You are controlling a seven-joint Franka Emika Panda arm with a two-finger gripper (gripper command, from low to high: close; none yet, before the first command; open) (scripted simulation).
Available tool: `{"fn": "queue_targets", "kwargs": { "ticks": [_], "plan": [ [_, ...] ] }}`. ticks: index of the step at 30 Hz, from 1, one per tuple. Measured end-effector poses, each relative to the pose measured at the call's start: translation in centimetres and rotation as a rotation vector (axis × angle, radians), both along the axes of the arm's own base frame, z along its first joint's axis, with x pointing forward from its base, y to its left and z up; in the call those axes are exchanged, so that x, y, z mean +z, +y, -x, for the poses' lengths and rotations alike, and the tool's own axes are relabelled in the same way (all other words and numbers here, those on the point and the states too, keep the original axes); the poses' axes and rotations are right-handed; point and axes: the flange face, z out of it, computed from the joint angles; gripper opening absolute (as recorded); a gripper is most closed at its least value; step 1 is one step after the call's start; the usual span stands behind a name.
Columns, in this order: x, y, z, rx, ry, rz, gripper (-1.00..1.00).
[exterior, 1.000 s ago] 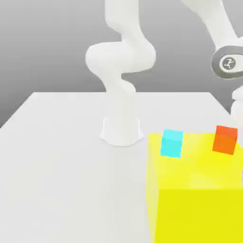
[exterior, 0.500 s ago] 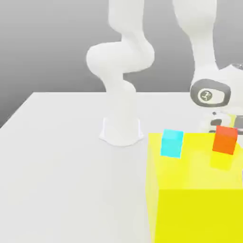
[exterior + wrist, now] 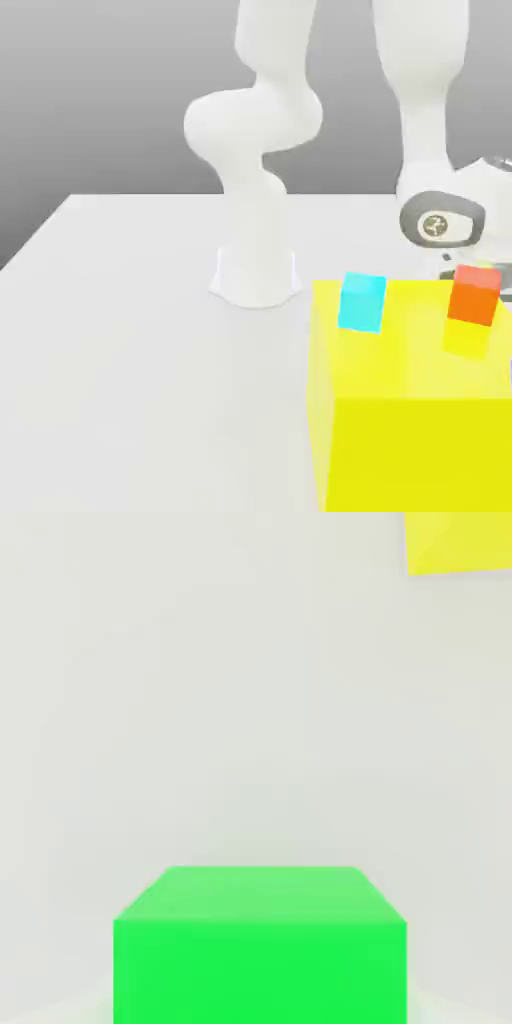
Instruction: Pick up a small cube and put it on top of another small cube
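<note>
The small cube (image 3: 260, 947), bright green and plain, sits close under my hand in the hand view, on the white table. My gripper is shut on it. In the exterior view my arm's wrist (image 3: 438, 226) reaches down behind the big yellow block (image 3: 415, 400) at the exterior view's right. A cyan cube (image 3: 361, 302) and an orange-red cube (image 3: 474, 294) sit on the yellow block's top. The orange-red cube is just below the wrist in the picture.
The white table (image 3: 130, 330) stretches to the exterior view's left. My arm's base (image 3: 256, 270) stands at the table's middle back. A corner of the yellow block (image 3: 458, 542) shows in the hand view, beyond the green cube.
My arm swung in and came down at the exterior view's right, behind the yellow block. The gripper went from open to shut.
</note>
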Motion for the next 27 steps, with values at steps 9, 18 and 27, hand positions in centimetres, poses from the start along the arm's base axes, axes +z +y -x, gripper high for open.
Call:
{"fn": "queue_targets", "kwargs": {
  "ticks": [9,18,27],
  "plan": [
    [10.3,1.2,-6.3,0.090,-0.112,-0.010,-1.00],
    [22.5,-3.7,-14.7,-0.110,-0.107,0.014,-1.00],
    [25.7,-9.4,-17.4,-0.349,-0.002,0.007,-1.00]
  ]
}}
